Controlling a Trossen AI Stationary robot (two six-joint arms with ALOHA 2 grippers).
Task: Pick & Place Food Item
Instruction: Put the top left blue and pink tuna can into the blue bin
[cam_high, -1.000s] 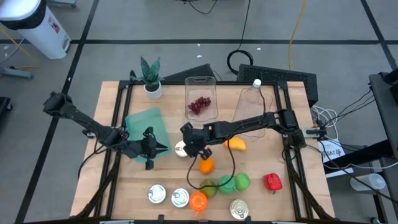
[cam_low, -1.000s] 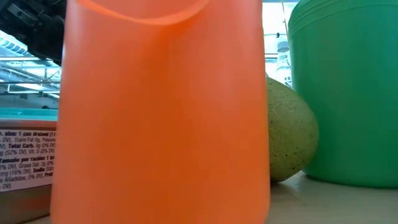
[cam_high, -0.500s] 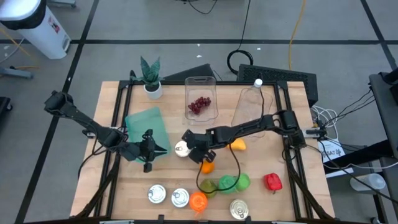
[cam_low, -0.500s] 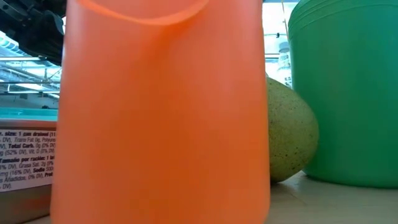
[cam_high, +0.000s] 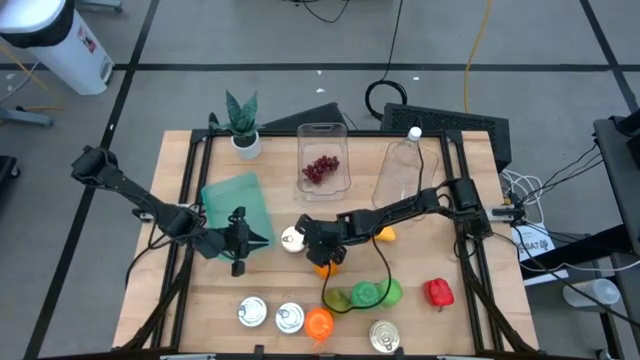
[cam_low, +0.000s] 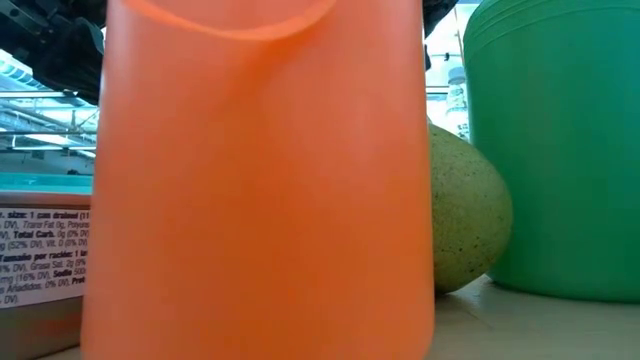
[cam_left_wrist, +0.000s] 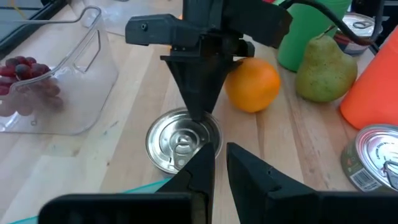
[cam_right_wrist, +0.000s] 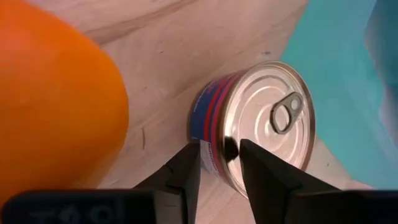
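Observation:
A short tin can with a pull-tab lid (cam_high: 291, 240) (cam_left_wrist: 183, 140) (cam_right_wrist: 261, 127) stands on the wooden table. An orange (cam_high: 322, 268) (cam_left_wrist: 252, 84) (cam_right_wrist: 56, 93) sits beside it, toward the near edge. My right gripper (cam_high: 303, 238) (cam_left_wrist: 196, 112) (cam_right_wrist: 219, 155) points down over the can's lid edge, its fingers still a little apart. My left gripper (cam_high: 260, 239) (cam_left_wrist: 221, 155) waits shut just left of the can, at the teal mat (cam_high: 232, 200), touching nothing. My right gripper comes at the can from above, pointing down at the lid's rim (cam_left_wrist: 198, 117) on the side away from the left arm. Whether its fingertips touch the rim I cannot tell.
Near the front edge stand an orange cup (cam_high: 318, 322) (cam_low: 260, 180), a pear (cam_high: 338, 300) (cam_low: 465, 220), a green cup (cam_high: 378, 292) (cam_low: 550, 150), three more cans (cam_high: 252, 313) and a red pepper (cam_high: 438, 292). Farther back are a grape tub (cam_high: 322, 168), a bottle (cam_high: 405, 165) and a plant (cam_high: 243, 125).
My right arm has moved toward the table's near edge and now partly covers the orange in the high view. Its gripper stays by the can. The left arm has kept still.

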